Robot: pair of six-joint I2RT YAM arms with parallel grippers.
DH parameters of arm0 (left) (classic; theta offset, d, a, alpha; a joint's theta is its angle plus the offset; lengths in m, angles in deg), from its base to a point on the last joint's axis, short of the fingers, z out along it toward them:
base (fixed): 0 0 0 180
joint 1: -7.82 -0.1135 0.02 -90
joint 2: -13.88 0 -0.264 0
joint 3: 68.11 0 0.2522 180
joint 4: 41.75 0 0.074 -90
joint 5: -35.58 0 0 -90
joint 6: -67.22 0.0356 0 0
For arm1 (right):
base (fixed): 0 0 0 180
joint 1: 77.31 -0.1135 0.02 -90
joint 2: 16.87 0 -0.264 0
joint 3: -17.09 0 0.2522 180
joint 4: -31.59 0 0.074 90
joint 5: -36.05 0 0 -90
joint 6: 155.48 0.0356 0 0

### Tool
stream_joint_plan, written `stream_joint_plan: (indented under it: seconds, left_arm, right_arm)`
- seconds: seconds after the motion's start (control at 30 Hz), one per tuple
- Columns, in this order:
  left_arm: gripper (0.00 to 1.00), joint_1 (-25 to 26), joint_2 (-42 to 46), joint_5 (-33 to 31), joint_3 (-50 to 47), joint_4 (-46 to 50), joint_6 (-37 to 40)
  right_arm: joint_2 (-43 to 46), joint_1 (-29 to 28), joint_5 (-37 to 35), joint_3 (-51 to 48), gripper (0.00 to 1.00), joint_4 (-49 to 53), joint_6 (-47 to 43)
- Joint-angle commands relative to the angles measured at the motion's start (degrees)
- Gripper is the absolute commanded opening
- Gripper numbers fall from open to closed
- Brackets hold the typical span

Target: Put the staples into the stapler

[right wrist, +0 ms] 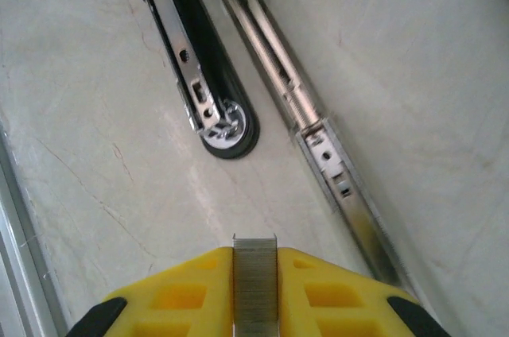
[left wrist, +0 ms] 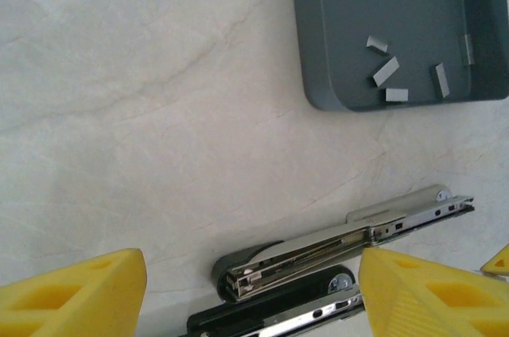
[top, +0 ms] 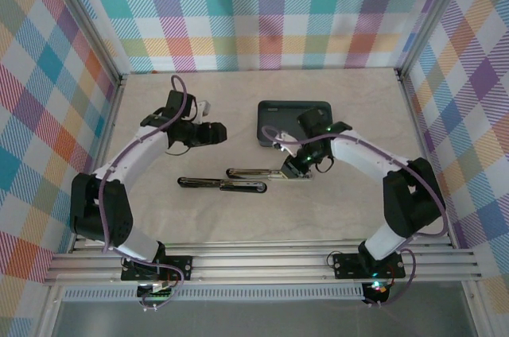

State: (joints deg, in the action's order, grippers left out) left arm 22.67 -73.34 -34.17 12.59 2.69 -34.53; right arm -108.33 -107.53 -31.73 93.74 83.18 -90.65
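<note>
Your right end effector [right wrist: 254,297] is pressed together on a staple strip [right wrist: 254,273], pinched between its yellow fingers [right wrist: 191,293]. Just ahead lie two staplers [right wrist: 322,146], folded open flat on the table [right wrist: 103,162], a silver-railed one to the right and a black one to the left. The strip sits near the rail's near end; you cannot tell whether they touch. Your left end effector [top: 213,132] is spread wide, holding nothing, above the table beyond the staplers. More staples [left wrist: 386,71] lie loose in the tray [left wrist: 334,27].

pastel plaid walls [top: 262,11] enclose a pale marbled tabletop [top: 254,222].
</note>
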Motion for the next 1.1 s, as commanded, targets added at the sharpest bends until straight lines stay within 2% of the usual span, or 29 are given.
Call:
stream_joint_plan:
  seconds: [0.0,0.27,0.33,0.6,1.07]
  left_arm:
    - [0.71,-0.35,2.45,0.12,-2.56,-2.76,0.77]
    - [0.71,-0.35,5.49,-0.40,-6.00,-4.01,1.23]
    - [0.71,-0.31,6.06,-0.52,-6.61,-4.34,1.23]
    - [0.71,-0.35,6.61,0.12,-7.83,-5.88,0.72]
    - [0.71,-0.34,7.92,-0.30,-8.73,-6.43,0.67]
  right_arm:
    - [2.34,-2.86,-3.51,-3.48,0.19,-4.78,10.11]
    - [3.98,-9.99,-11.85,-10.61,0.17,-8.01,16.88]
    - [3.27,-11.82,-15.28,-9.98,0.17,-6.91,17.29]
    - [-0.49,-16.06,-21.25,-6.70,0.17,-1.00,19.10]
    - [-6.74,-19.20,-23.53,-2.01,0.18,2.16,24.99]
